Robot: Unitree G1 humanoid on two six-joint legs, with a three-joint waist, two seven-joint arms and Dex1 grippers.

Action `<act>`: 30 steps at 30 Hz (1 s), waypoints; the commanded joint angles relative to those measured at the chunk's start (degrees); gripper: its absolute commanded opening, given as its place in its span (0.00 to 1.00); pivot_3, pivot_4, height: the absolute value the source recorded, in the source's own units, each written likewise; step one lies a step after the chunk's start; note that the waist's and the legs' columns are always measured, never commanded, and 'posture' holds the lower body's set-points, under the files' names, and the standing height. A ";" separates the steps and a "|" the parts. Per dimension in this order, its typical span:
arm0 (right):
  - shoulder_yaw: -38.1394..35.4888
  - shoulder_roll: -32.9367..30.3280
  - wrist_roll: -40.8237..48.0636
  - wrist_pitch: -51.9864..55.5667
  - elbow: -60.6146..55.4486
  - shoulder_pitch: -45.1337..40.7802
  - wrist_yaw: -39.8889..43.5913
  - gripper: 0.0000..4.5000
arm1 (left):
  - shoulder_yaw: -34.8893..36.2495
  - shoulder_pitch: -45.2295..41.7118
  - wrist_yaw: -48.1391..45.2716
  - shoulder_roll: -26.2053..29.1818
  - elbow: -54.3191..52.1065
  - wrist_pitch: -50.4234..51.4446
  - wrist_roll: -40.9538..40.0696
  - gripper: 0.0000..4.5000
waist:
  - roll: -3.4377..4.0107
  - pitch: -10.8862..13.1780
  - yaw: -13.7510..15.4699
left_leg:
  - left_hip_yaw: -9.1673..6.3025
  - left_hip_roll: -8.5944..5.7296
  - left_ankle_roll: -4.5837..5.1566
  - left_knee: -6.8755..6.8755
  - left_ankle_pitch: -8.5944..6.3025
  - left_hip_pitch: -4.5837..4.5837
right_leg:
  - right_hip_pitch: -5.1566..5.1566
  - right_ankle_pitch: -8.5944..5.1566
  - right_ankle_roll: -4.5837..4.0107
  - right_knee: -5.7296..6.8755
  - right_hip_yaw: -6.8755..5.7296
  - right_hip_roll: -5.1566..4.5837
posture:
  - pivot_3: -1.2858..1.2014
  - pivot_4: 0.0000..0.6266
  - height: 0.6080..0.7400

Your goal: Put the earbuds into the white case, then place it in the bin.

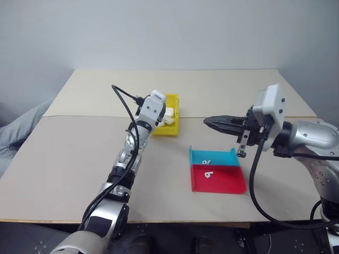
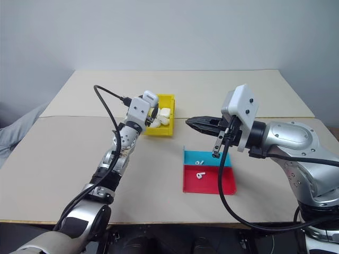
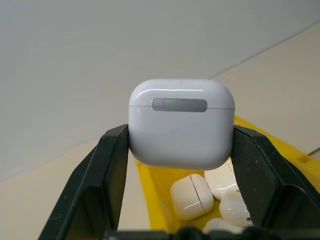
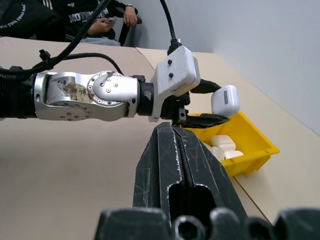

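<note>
My left gripper [image 3: 180,137] is partly open around the white case [image 3: 181,122], with a black finger pressed against each of its sides. It holds the case, lid closed, just above the near end of the yellow bin [image 1: 165,130]. Several more white cases [image 3: 192,197] lie inside the bin. My right gripper [image 1: 207,121] is shut and empty. It hovers level above the table, to the right of the bin, and points left. One earbud [image 1: 207,162] lies in the blue tray [image 1: 222,157]. Another earbud [image 1: 210,175] lies in the red tray [image 1: 228,182].
The blue and red shallow trays sit joined together on the beige table [image 1: 69,159], below my right gripper. A person's trouser leg shows past the table's left edge. In the right wrist view a seated person [image 4: 95,22] is behind the table.
</note>
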 commanded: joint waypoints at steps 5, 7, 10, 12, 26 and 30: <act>-1.25 -0.64 -1.00 0.12 -2.25 1.47 -1.35 0.00 | -0.01 -5.01 2.29 -0.70 4.52 -5.91 -1.05 0.99 | -0.05 0.03 -0.05 | 0.01 0.00 0.00 0.01 0.00 0.02 | 0.01 0.00 0.00 0.02 0.00 0.00 | 0.52 0.24 1.00; -0.97 -1.02 -1.69 0.10 -2.61 2.15 -1.61 0.00 | 0.58 -5.07 1.66 -0.91 3.98 -7.53 -2.42 0.99 | -0.05 0.03 -0.05 | 0.01 0.00 -0.01 0.00 0.00 0.03 | 0.02 0.00 0.00 0.02 0.00 0.00 | 0.52 0.24 1.00; -1.29 -1.93 -2.65 -0.23 -2.83 3.74 -1.17 0.00 | 1.72 -4.37 -8.41 0.14 -5.45 10.55 -8.84 0.99 | -0.06 0.04 -0.18 | 0.02 0.00 -0.01 0.01 0.01 0.03 | 0.01 0.00 0.00 0.04 0.01 0.00 | 0.52 0.24 1.00; -2.12 -3.31 -3.91 -1.04 -2.47 5.82 -0.16 0.00 | 4.49 -0.87 -13.63 1.31 -16.74 20.81 -16.74 0.99 | -0.06 0.04 -0.26 | 0.01 0.01 -0.04 0.00 0.02 0.01 | -0.01 0.00 0.00 0.05 0.00 0.00 | 0.52 0.24 1.00; -21.02 -12.81 -11.54 -20.18 13.04 27.77 21.46 0.00 | 17.52 25.82 -43.07 30.58 -53.17 43.23 -46.96 0.99 | -0.07 0.04 -0.28 | 0.04 0.04 -0.11 -0.11 0.07 0.38 | 0.21 -0.06 0.05 0.08 0.16 0.01 | 0.52 0.24 1.00; -24.49 -12.71 -13.31 -26.41 17.36 31.68 25.20 0.00 | 19.94 31.21 -45.34 35.22 -56.19 40.80 -46.09 0.99 | -0.07 0.04 -0.25 | 0.11 0.03 -0.10 -0.08 0.06 0.38 | 0.19 -0.06 0.06 0.07 0.24 0.01 | 0.52 0.24 1.00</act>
